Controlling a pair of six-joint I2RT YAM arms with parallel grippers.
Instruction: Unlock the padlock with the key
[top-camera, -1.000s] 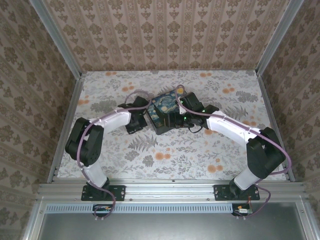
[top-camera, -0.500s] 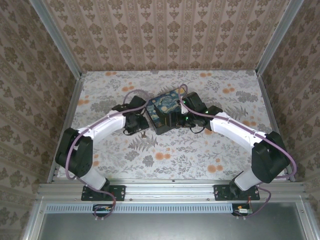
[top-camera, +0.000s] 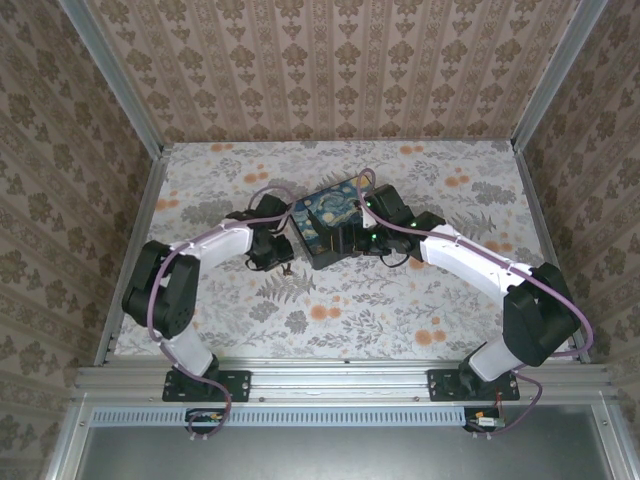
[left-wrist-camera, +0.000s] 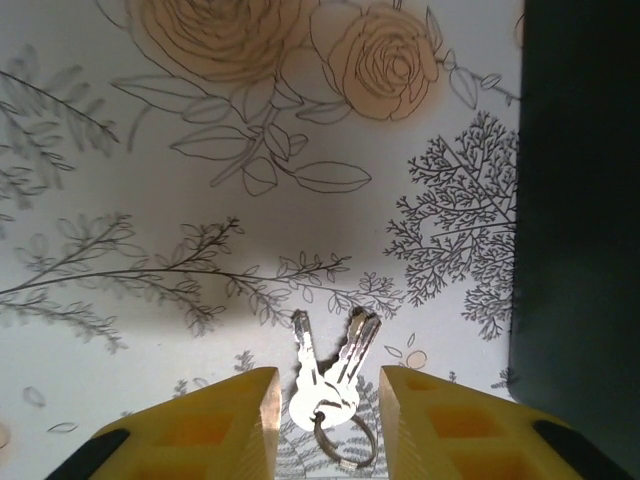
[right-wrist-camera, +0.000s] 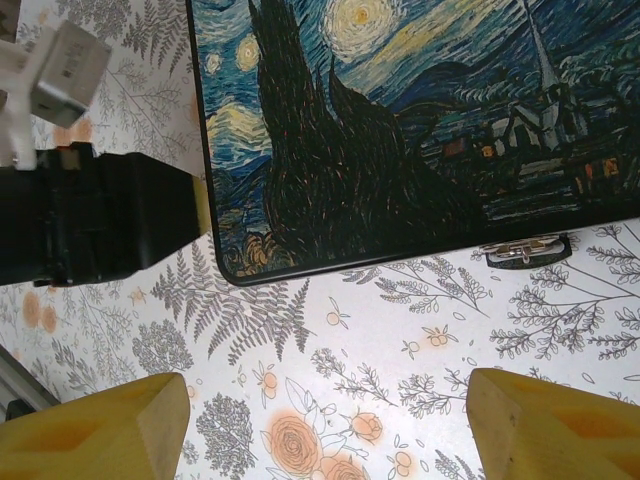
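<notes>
Two thin grey metal keys (left-wrist-camera: 325, 375) on a small ring lie flat on the floral table. My left gripper (left-wrist-camera: 325, 388) stands open just above them, one yellow finger on each side and neither touching. From above, the left gripper (top-camera: 275, 256) sits by the left side of the black box. The tiny dark padlock (right-wrist-camera: 524, 250), with its metal shackle, hangs at the box's lower edge in the right wrist view. My right gripper (right-wrist-camera: 325, 400) is open over bare table, short of the padlock, with nothing in it. From above, the right gripper (top-camera: 366, 236) is at the box's right side.
The black box with the Starry Night lid (top-camera: 325, 225) stands mid-table between both grippers. Its dark side wall (left-wrist-camera: 580, 250) rises close to the right of the left fingers. The left gripper's black body (right-wrist-camera: 90, 225) is near the box's corner. Patterned walls enclose the table.
The left arm's elbow swung outward and back in, with its gripper staying beside the box. The right arm has barely moved.
</notes>
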